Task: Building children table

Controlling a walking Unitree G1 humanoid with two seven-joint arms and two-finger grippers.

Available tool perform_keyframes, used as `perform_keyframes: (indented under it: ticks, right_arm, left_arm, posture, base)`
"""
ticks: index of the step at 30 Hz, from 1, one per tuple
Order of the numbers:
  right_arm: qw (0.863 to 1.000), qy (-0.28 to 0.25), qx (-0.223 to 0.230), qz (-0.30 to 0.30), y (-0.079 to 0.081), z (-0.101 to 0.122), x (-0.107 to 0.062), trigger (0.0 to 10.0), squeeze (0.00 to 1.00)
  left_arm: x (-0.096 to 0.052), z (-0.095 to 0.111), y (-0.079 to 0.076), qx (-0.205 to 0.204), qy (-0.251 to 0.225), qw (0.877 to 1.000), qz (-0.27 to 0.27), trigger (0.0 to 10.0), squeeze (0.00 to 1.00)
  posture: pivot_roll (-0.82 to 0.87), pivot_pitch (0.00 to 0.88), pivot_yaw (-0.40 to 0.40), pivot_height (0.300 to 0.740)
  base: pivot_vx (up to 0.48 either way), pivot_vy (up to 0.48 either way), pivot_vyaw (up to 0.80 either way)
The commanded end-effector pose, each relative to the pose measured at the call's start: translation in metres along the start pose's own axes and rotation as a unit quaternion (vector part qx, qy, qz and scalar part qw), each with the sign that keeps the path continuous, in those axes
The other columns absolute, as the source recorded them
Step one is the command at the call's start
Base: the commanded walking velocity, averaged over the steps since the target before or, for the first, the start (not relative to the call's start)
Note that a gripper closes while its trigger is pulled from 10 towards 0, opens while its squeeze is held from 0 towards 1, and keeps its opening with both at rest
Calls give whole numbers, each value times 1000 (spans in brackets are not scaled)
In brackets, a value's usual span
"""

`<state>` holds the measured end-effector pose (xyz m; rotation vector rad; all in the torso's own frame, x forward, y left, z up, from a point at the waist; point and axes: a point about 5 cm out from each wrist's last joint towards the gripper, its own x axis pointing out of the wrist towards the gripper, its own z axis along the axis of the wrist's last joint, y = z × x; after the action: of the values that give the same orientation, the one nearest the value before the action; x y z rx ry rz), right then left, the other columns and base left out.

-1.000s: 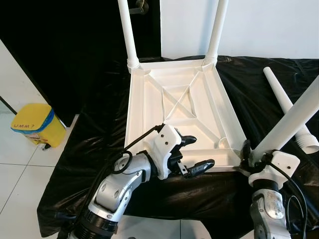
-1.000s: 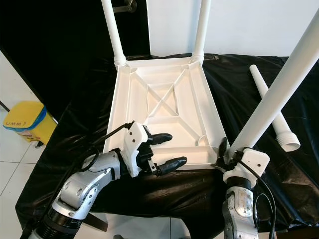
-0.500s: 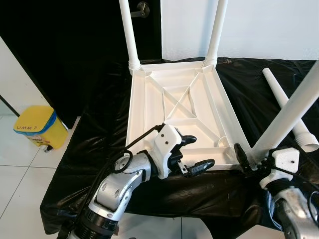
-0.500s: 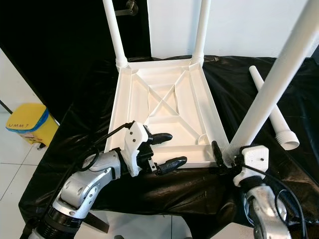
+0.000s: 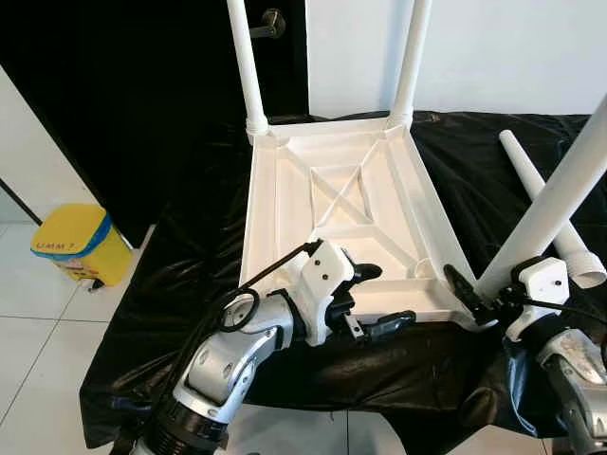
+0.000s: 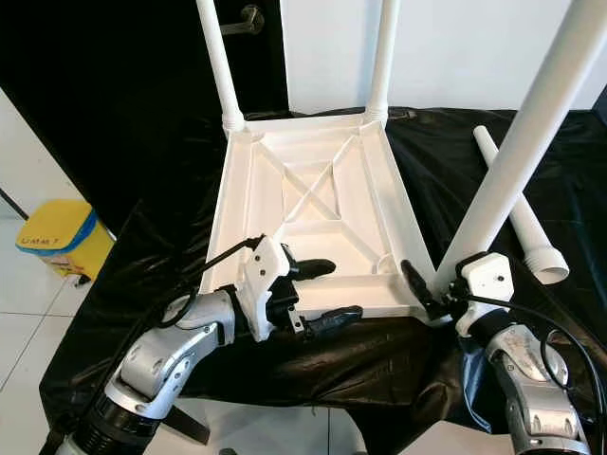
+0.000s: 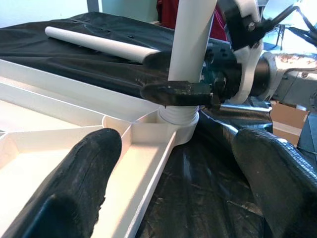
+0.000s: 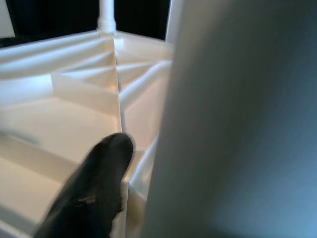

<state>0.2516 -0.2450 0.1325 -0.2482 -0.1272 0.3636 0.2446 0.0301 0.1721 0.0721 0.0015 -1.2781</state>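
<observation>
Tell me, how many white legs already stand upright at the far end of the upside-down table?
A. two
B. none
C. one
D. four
A: two legs, the far left leg and the far right leg, rise from the far corners of the upturned tabletop.

The tabletop (image 5: pixel 341 227) lies upside down on the sheet-covered surface (image 5: pixel 190 284), underside facing up. Two legs (image 5: pixel 245 66) stand upright in its far corners. A third leg (image 5: pixel 560 190) stands tilted at the near right corner, with the right gripper (image 5: pixel 474 301) open around its base. A fourth leg (image 5: pixel 545 204) lies flat on the sheet, right of the tabletop. The left gripper (image 5: pixel 375 299) straddles the near edge, fingers apart. A bin (image 5: pixel 71 248) stands on the floor at left.
</observation>
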Motion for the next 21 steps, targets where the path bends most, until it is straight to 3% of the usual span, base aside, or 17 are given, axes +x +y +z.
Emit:
perform_keyframes:
  ticks: [1, 10, 11, 12, 13, 21]
  right_arm:
    - [999, 25, 11, 18, 4, -10, -1, 0, 0]
    - [998, 44, 21, 32, 8, -21, -7, 0, 0]
    - [998, 48, 25, 25, 8, -23, -8, 4667, 0]
    - [998, 48, 25, 25, 8, -23, -8, 4667, 0]
    - [998, 52, 33, 13, 8, -25, -8, 10000, 0]
    - [997, 53, 50, -22, 10, -28, -6, 10000, 0]
  left_arm:
    - [-1, -2, 0, 0, 5, 1000, -8, 10000, 0]
    - [0, -1, 0, 1, 3, 1000, -4, 10000, 0]
    - [0, -1, 1, 1, 3, 1000, -4, 10000, 0]
    - [0, -1, 1, 1, 3, 1000, -4, 10000, 0]
    - [0, 0, 1, 2, 3, 1000, -4, 10000, 0]
    - [-1, 0, 1, 2, 4, 1000, -5, 10000, 0]
  posture:
    - [-249, 44, 59, 740]
    - [-251, 51, 60, 740]
    - [-251, 52, 61, 740]
    - [-251, 52, 61, 740]
    - [-251, 55, 62, 740]
    - [-251, 60, 61, 740]
  base:
    - [0, 0, 0]
    - [0, 0, 0]
    - [0, 0, 0]
    - [0, 0, 0]
    - [0, 0, 0]
    - [0, 0, 0]
